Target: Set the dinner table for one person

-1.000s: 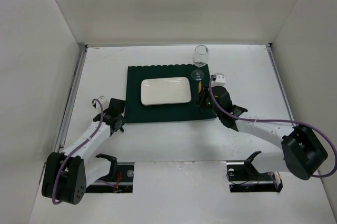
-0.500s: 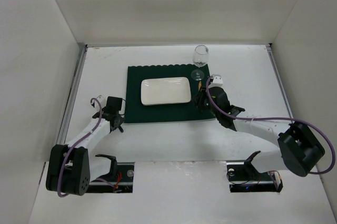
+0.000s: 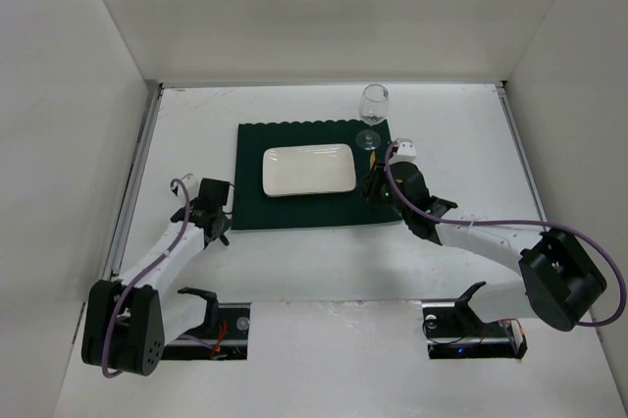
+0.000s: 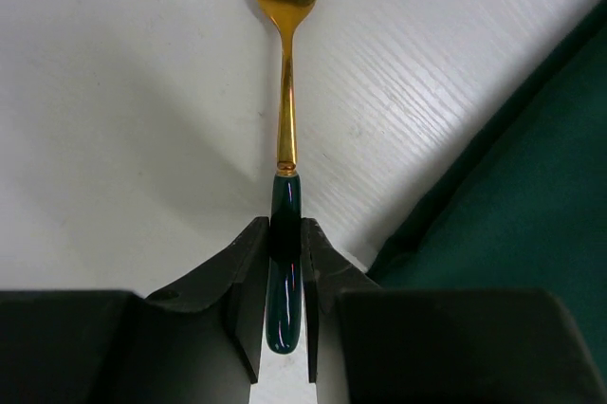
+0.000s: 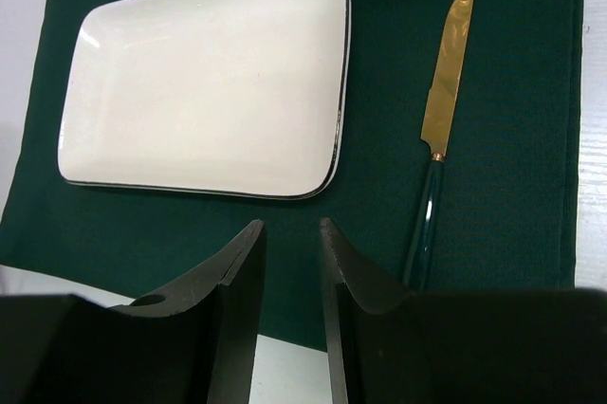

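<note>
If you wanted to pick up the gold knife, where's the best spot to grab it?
Probably its dark green handle, coming straight down from above. The knife lies flat on the placemat, so the grip must straddle the handle's narrow width. It looks thicker than the thin gold blade, with bare mat either side.

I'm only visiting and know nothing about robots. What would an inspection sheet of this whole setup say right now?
Surface: white dinner table, with a dark green placemat lying on it.
Job's things: plate on the placemat; knife on the placemat to its right; wine glass at the placemat's far right corner; fork over bare table left of the placemat.
Clutter: nothing seen.
Tools: left tool shut on the fork's green handle; right tool open, empty, above the placemat's right side.
Cables: purple cables run along both arms.
Surroundings: white walls on three sides; metal rails along the table's sides.
</note>
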You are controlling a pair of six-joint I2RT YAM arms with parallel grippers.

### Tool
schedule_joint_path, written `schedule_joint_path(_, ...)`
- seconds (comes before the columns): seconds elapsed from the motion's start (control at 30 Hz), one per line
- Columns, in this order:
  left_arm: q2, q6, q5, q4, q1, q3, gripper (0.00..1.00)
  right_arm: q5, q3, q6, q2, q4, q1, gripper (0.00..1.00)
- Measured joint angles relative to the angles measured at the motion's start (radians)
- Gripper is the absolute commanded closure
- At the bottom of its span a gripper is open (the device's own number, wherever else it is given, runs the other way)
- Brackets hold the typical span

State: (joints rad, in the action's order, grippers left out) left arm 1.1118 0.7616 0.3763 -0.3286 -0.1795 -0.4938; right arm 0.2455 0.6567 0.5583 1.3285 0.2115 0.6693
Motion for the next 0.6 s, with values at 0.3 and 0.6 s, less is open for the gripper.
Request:
schedule_joint_path(0.3,0.01,-0.14,0.116,-0.111,-0.227,-0.306,0.92,-0.001,0.0,0.0,0.0,0.0,0.0,0.65)
schedule_joint_path(0.6,0.351,-0.32,0.129,-0.063,-0.325,-0.47,0.92,-0.002,0.0,0.005,0.0,0.0,0.0,0.65)
